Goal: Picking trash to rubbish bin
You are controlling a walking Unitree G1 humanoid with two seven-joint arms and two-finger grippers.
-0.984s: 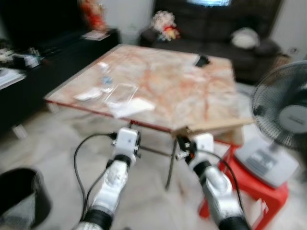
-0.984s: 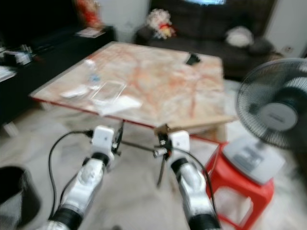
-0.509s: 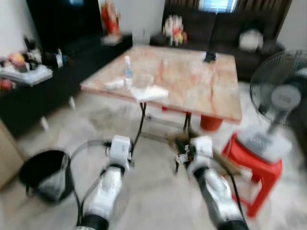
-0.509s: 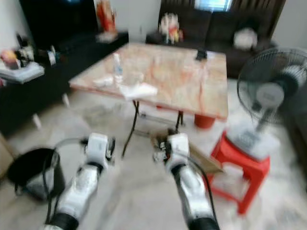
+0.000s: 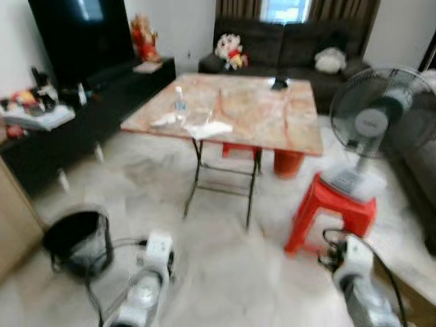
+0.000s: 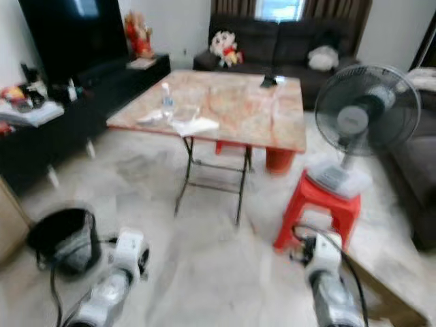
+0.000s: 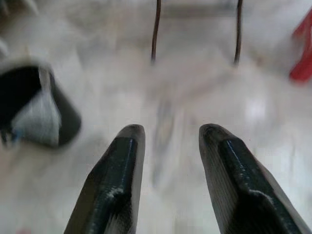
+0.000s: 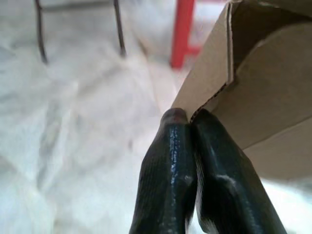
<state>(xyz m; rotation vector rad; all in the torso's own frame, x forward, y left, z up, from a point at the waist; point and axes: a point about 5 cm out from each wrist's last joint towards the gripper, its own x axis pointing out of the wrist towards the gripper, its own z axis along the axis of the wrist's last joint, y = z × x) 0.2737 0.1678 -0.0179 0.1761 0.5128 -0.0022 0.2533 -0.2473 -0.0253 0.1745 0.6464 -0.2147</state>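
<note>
Living room with a pale marble floor [image 5: 225, 272] takes most of the left eye view; a dark sofa [image 5: 293, 44] stands at the top of the frame. Below it, in the upper middle, is the folding surface [image 5: 272, 116] with a marble top. On its left part lie a small bottle [image 5: 179, 99], a clear container [image 5: 199, 118] and some white paper [image 5: 210, 129], all close together. To the right of the surface a standing fan [image 5: 368, 119] rests on a red stool [image 5: 330, 208].

At the left of the frame, on the floor, stands the black rubbish bin [image 5: 78, 242], with a grey liner inside.

At the lower right, the right pincer [image 8: 191, 119] has its two fingers pressed together on the edge of a brown cardboard piece [image 8: 253, 83]; the right wrist view shows this pinch clearly. The cardboard is therefore in the air beside the right arm, well apart from the bin.

At the lower left, the left pincer [image 7: 168, 134] is spread, with nothing between the fingers, and it points over the floor with the bin to one side.

As I judge it, the task is about in the middle: one piece of trash is picked and held, but not yet dropped. The carrying to the bin and the release remain, and the items on the surface may also wait for removal.
</note>
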